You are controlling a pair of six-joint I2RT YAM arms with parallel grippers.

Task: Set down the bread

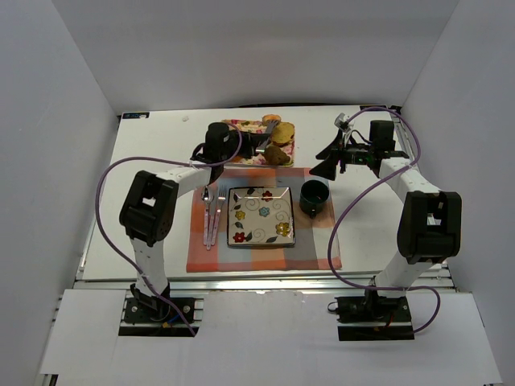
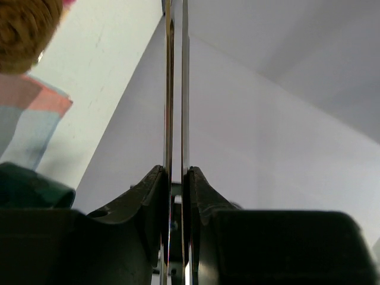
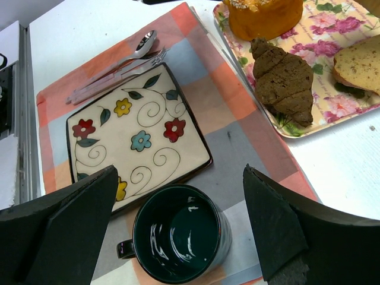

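I see my left gripper (image 1: 259, 141) at the tray (image 1: 241, 125) in the upper middle of the overhead frame, jaws pinched nearly shut on a thin metal tool (image 2: 176, 89). My right gripper (image 3: 181, 231) hangs wide open, holding nothing, above the green mug (image 3: 178, 234). I can pick out the bread among the tray's pastries.

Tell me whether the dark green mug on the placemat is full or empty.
Empty. The right wrist view looks straight into the mug: a bare, glossy inside with only light reflections, no liquid.
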